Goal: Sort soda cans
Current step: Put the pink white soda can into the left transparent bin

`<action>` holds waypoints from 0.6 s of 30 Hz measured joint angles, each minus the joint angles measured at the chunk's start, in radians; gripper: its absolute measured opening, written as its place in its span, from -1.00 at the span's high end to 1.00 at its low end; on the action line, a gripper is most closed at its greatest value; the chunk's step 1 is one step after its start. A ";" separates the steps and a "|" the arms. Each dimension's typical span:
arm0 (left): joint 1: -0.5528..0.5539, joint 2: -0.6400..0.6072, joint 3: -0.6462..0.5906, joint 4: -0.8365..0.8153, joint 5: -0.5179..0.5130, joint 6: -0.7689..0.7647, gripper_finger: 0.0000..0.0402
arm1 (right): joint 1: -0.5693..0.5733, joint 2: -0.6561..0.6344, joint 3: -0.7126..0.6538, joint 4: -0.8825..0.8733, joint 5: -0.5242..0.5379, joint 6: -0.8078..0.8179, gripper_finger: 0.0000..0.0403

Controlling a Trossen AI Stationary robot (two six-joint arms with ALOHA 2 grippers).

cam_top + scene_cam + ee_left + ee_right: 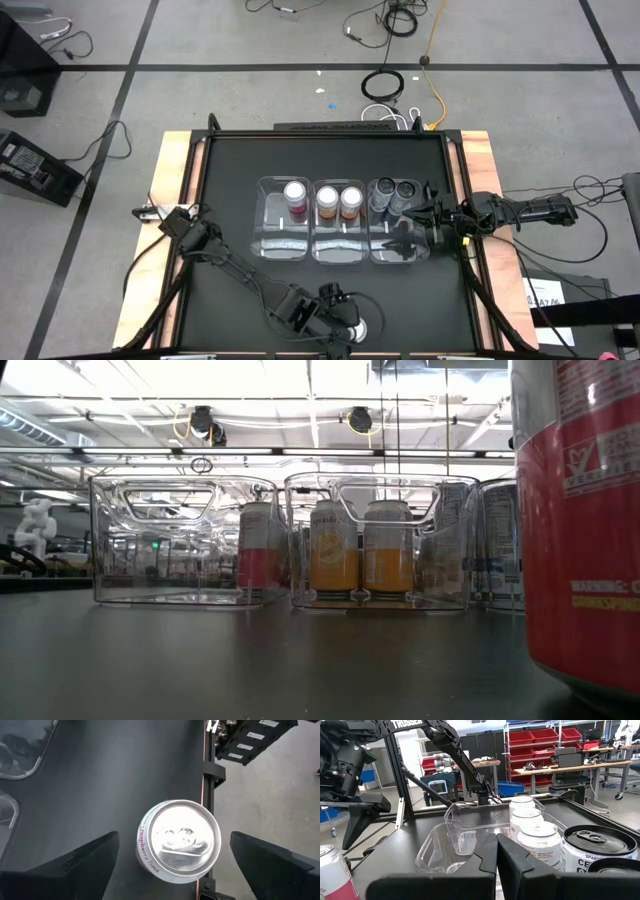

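Pink can (179, 841) stood upright directly beneath my left claw (175, 862), whose fingers were spread either side, untouching.

The small round pink can (179, 841) has a shiny silver metal top and smooth, glossy sides. The two orange cans (362, 547) look smooth and a little shiny too. The three clear see-through plastic bins (283, 247) are glossy and catch the light. The flat black tabletop (230, 170) looks dull and matt, with pale bare wood (168, 170) along its edges. The left pincer (172, 865) has dull black fingers.
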 joint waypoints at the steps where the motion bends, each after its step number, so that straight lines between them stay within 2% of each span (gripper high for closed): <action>1: -0.002 0.000 0.000 -0.002 0.000 0.000 -0.93 | 0.000 0.000 0.000 0.000 0.000 0.000 1.00; 18: 0.000 0.092 -0.001 0.080 -0.004 0.001 -0.93 | 0.000 0.004 0.000 0.000 0.000 0.000 1.00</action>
